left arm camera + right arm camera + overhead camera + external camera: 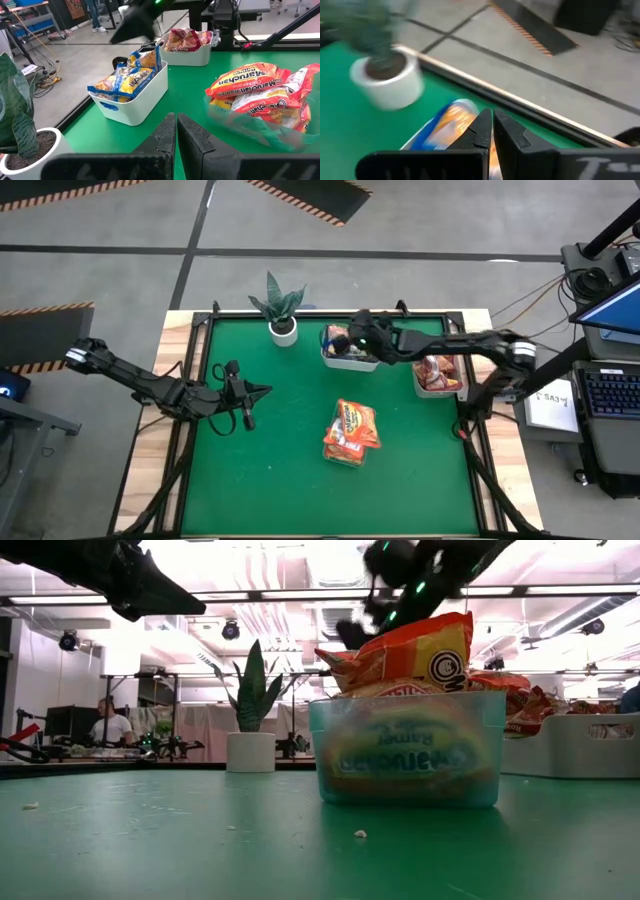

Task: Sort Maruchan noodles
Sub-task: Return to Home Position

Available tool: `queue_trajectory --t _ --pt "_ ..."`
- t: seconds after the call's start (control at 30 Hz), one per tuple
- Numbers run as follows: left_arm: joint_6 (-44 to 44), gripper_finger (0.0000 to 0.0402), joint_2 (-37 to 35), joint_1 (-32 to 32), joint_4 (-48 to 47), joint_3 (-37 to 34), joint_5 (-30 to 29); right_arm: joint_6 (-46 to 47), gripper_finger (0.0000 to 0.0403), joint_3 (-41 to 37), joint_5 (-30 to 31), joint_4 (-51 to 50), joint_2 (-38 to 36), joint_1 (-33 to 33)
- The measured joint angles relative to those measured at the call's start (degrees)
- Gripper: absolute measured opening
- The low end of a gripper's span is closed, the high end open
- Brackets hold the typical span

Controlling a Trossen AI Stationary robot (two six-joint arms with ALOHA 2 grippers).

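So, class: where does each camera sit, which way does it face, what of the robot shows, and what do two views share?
High view: overhead, straight down on the green table; both dark arms show, left gripper, right gripper.
Low view: table height, level across to the clear plastic tray of orange noodle packets; both grippers above.
Left wrist view: faces the white plastic bin of yellow-and-blue packets; own shut fingers.
Right wrist view: over that bin; own shut fingers.
Shared: the potted green plant, in all four.
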Motion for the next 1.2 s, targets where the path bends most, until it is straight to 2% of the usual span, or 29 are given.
queue_trajectory --t 0.17,0.23,0.37,0.5,0.6,0.7,0.97,1.2 --pt "-0.56 0.0000 -0.01 0.00 1.44 0.00 0.89 -10.04 0.0009 -7.55 -7.73 0.74 -12.89 6.56" --pt "-0.47 0.0000 -0.02 -0.07 2.42 -0.26 2.56 -14.31 0.0009 -12.91 -11.06 1.82 -18.79 9.40" --pt "2.10 0.0000 -2.33 -0.79 1.26 -3.31 7.21 -22.88 0.0009 -26.04 -22.26 7.29 -31.55 14.03" --pt "5.35 0.0000 -7.82 -0.11 11.43 -7.79 7.31 -24.97 0.0009 -38.10 -29.63 14.93 -44.22 14.80" --pt "7.81 0.0000 -12.04 -0.09 20.22 -11.42 10.64 -25.00 0.0009 -44.42 -31.28 17.28 -52.75 14.77" --pt "9.21 0.0000 -16.15 -0.09 24.11 -14.44 11.31 -25.10 0.0009 -48.67 -31.47 17.76 -60.11 14.78" --pt "12.94 0.0000 -26.96 -0.03 24.11 -19.51 11.06 -29.47 0.0009 -55.69 -34.40 17.72 -75.65 14.76" --pt "13.45 0.0000 -39.23 0.29 27.67 -25.93 9.28 -31.62 0.0009 -59.73 -35.30 18.36 -85.98 14.77"
